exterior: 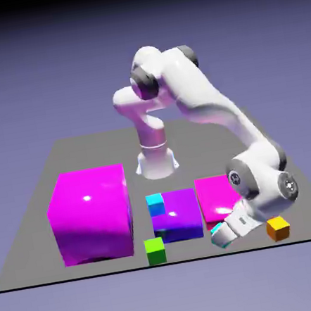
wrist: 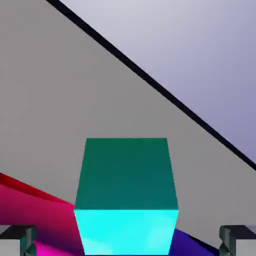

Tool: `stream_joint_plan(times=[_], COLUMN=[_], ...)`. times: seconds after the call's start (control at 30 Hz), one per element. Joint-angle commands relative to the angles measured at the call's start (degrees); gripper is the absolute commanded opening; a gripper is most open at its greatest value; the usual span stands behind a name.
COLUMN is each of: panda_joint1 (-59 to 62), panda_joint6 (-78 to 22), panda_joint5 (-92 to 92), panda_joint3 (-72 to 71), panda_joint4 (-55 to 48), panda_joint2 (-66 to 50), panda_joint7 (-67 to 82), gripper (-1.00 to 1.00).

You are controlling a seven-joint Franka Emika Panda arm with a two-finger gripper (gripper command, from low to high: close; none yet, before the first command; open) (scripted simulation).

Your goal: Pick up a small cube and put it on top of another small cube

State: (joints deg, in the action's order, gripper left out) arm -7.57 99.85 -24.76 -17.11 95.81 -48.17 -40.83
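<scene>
The tiny teal cube (exterior: 218,240) rests on the table near the front edge, just in front of the flat magenta block. My gripper (exterior: 222,235) is tilted down over it. In the hand view the teal cube (wrist: 127,195) looms large between my fingertips (wrist: 18,240), with a clear gap on each side, so the gripper (wrist: 127,241) is open and straddles the cube without touching it. The tiny bright green cube (exterior: 155,250) sits alone toward the exterior view's left, in front of the purple block; it is out of the hand view.
A big magenta block (exterior: 91,213) stands at the left. A purple block (exterior: 177,215) with a sky-cyan small cube (exterior: 156,203) on top of it lies mid-table, and a flat magenta block (exterior: 217,196) sits behind my gripper. An orange small cube (exterior: 277,228) lies to the right, near the table's front edge (exterior: 79,277).
</scene>
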Motion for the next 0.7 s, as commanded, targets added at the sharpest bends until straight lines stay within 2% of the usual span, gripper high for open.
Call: stream_joint_plan(times=[0.0, 0.17, 0.57, 0.67], panda_joint1=[0.0, -0.9, 8.6, 8.3], panda_joint6=[0.0, -8.7, -14.0, -9.8], panda_joint5=[0.0, 3.3, 31.4, 31.6], panda_joint3=[0.0, 0.2, 24.1, 24.0], panda_joint4=[0.0, -7.1, -10.1, -5.9], panda_joint2=[0.0, 2.0, 6.5, 6.5], panda_joint7=[0.0, 1.3, -5.2, -5.0], gripper=[-1.00, -1.00, -1.00, -1.00])
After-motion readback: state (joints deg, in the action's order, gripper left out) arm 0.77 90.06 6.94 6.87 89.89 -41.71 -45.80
